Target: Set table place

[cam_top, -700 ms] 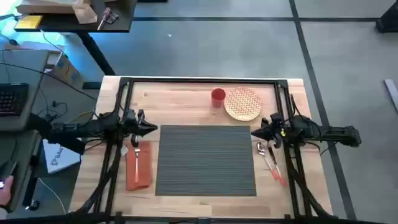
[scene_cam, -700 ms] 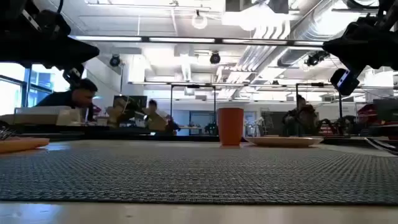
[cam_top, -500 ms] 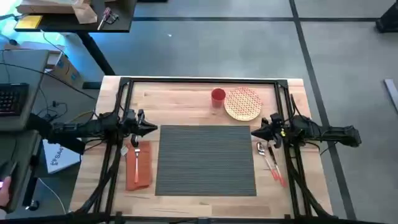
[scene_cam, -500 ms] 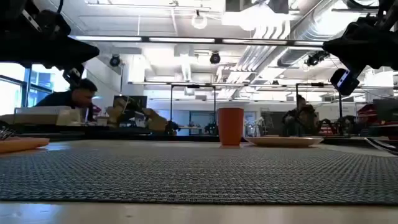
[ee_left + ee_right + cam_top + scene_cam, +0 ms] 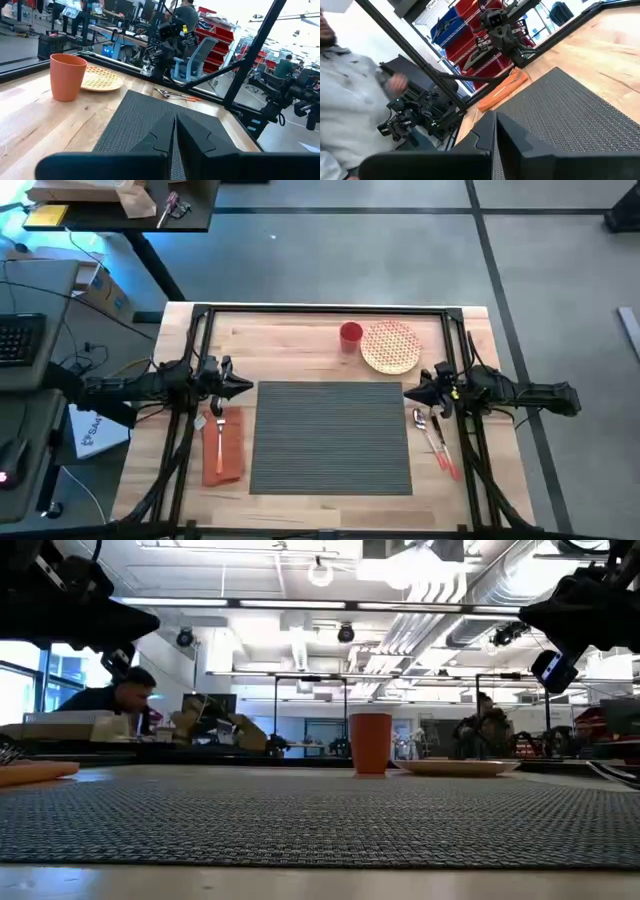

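Note:
The dark grey ribbed placemat lies flat in the middle of the light-wood table. My left gripper hovers shut above the mat's far left corner. My right gripper hovers shut above its far right corner. A red cup and a round patterned plate stand at the far side. An orange napkin with a fork on it lies left of the mat. A spoon and red-handled cutlery lie to its right.
A black rail frame runs around the tabletop. A dark desk with clutter stands beyond the far left corner. People sit in the room behind the table, one at the left in the low view.

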You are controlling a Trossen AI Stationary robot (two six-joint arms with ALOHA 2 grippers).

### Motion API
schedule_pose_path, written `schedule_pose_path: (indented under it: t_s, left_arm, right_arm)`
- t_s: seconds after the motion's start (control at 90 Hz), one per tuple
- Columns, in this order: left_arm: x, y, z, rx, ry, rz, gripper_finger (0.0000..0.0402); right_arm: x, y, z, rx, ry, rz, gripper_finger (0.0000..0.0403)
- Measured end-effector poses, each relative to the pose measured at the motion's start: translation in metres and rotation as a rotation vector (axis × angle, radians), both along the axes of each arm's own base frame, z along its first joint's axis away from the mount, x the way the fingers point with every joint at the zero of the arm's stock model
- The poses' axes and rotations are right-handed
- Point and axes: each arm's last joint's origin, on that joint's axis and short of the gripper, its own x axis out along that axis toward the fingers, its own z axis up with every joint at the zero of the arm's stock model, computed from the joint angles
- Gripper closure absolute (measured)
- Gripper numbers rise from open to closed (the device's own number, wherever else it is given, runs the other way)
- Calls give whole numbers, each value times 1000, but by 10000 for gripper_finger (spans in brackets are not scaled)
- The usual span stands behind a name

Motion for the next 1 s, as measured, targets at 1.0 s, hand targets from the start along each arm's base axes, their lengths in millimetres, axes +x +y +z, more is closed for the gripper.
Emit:
schedule_pose_path:
  t_s: [1.0]
  left_arm:
    - [-5, -6, 57, -569, 258, 70, 401]
  right_arm:
    - [0, 0, 0, 0, 0, 0, 402]
